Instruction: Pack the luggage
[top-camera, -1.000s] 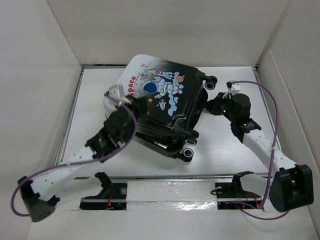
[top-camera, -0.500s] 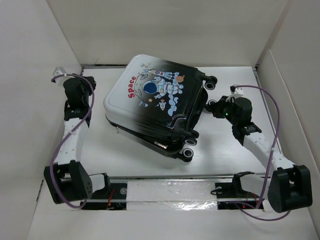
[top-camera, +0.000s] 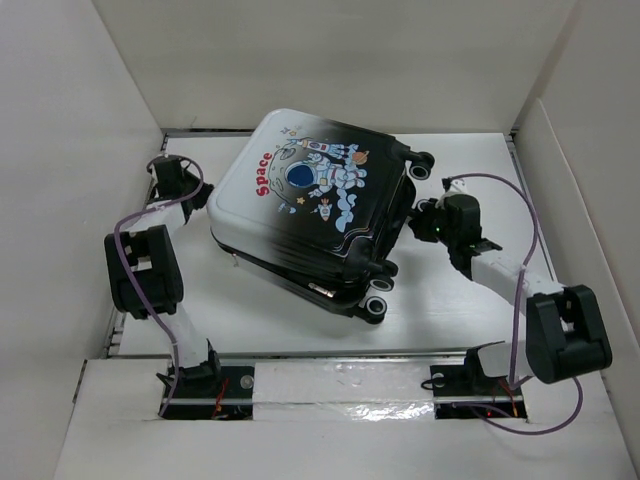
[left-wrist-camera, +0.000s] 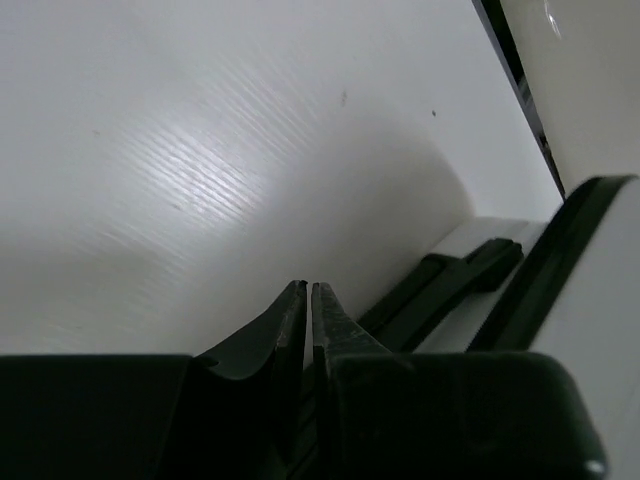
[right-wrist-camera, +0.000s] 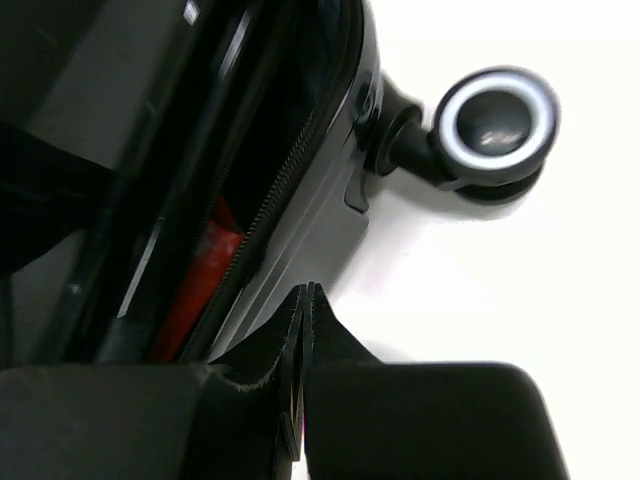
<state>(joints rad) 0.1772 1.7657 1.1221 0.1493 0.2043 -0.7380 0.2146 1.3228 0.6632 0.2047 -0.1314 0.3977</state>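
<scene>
The luggage (top-camera: 310, 215) lies flat mid-table with its astronaut and red "Space" side up. Its lid rests slightly askew on the lower shell. My left gripper (top-camera: 165, 172) is shut and empty at the back left, a little apart from the luggage's left side. Its wrist view shows the shut tips (left-wrist-camera: 307, 288) over white surface, with dark bands at the right. My right gripper (top-camera: 425, 222) is shut and empty beside the luggage's right side. Its tips (right-wrist-camera: 307, 290) sit next to the black shell (right-wrist-camera: 330, 170) and its zipper seam. Something red (right-wrist-camera: 195, 285) shows in the gap.
White walls box in the table on three sides. The luggage's wheels stick out at the front (top-camera: 376, 306) and back right (top-camera: 423, 163); one wheel (right-wrist-camera: 495, 125) is close to my right gripper. Both arms' bases sit on the near rail (top-camera: 330, 380).
My left arm has swung off the luggage's left side and folded back to the back left corner. My right arm has folded in, its gripper staying beside the luggage's right side.
</scene>
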